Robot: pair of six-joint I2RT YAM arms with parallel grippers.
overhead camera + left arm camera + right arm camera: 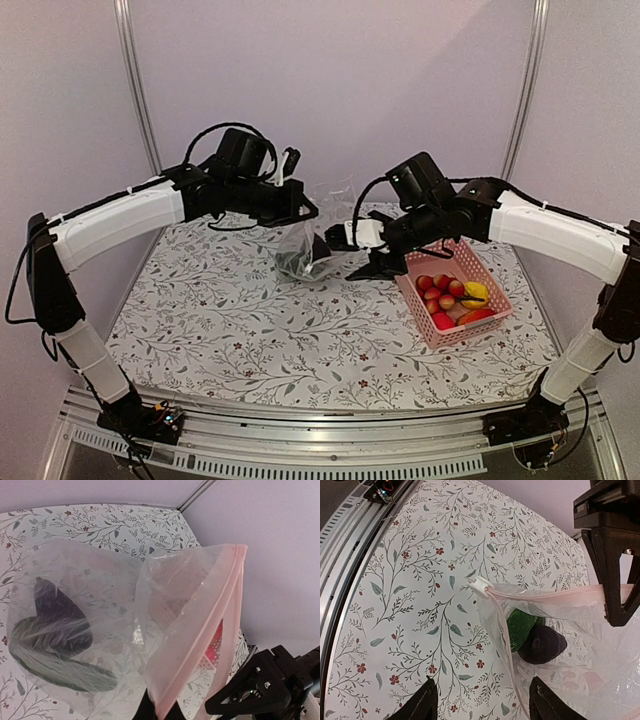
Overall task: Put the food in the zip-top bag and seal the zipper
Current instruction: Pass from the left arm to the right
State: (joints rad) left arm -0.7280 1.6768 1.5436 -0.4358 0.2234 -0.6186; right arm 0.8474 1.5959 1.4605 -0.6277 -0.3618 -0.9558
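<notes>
Left tool (299, 205): clenched on the zipper (545, 596), hanging the bag (315, 245) over the counter (220, 310).
Right tool (482, 700): released, empty, beside the bag's mouth.
Bag contents: green and dark purple pieces (520, 627).
Basket (482, 264): food (450, 295) not yet bagged.
Risk: the floppy mouth could sag shut, or the rim slip free, spilling pieces.
</notes>
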